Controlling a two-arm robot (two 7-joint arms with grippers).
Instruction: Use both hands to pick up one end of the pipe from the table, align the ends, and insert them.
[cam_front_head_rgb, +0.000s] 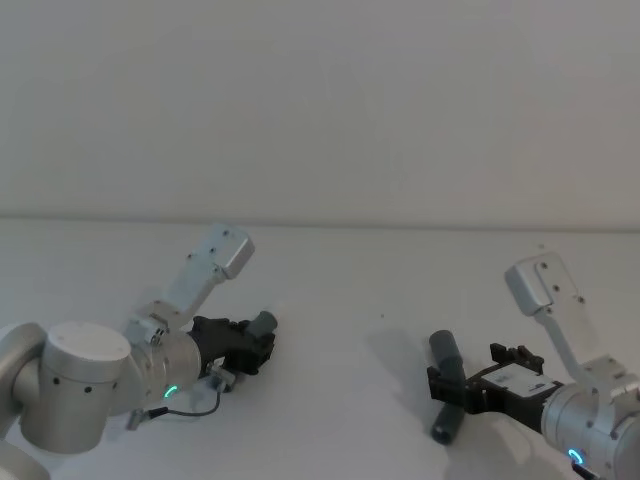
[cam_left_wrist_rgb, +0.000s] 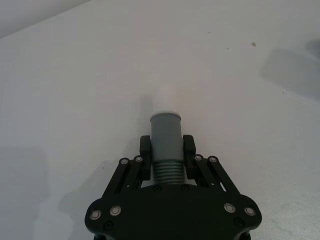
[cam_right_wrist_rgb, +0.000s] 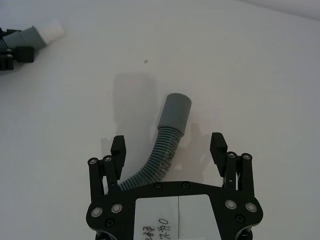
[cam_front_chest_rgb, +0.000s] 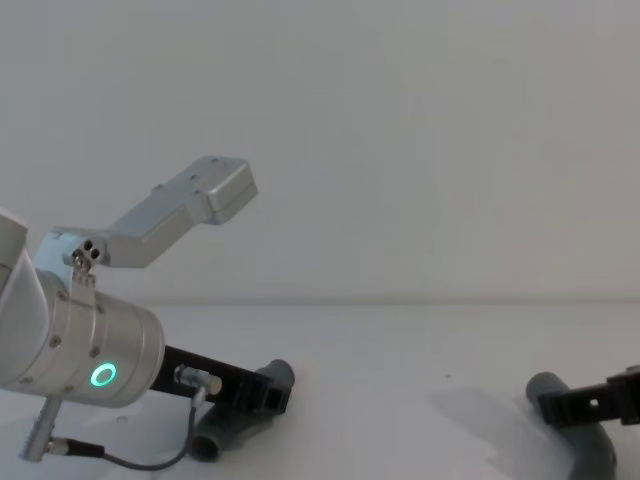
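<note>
Where the plain matte white table (cam_front_head_rgb: 330, 300) spreads before the robot, two items sit well apart, one on each side.

Item 1, robot's left: short dark-grey bent plastic hose with a ribbed middle, the first hose piece (cam_left_wrist_rgb: 166, 169).
- Ends: its smooth grey tipped cuff (cam_left_wrist_rgb: 165, 132) and narrower whitish tip (cam_left_wrist_rgb: 165, 100) project forward beyond the fingers.
- Holder: black plastic left gripper (cam_front_head_rgb: 258, 343) on a silver cylindrical wrist (cam_front_chest_rgb: 70, 330) with a green ring light (cam_front_chest_rgb: 102, 376).
- Grip: fingers (cam_left_wrist_rgb: 145, 147) clamped on either side of the piece, where the ribs meet the cuff.
- Attitude: in the chest view the piece's other end slopes down below the gripper toward the table.

Item 2, robot's right: matching dark-grey ribbed hose, the second hose piece (cam_right_wrist_rgb: 160, 156).
- Position: on the table, its plain cuff (cam_right_wrist_rgb: 176, 112) pointing away from the gripper body.
- Attendant: black plastic right gripper (cam_right_wrist_rgb: 168, 147), low over it.
- Grip: fingers (cam_right_wrist_rgb: 218, 147) spread wide apart, with the piece passing between them. Whether either pad touches it cannot be told.
</note>
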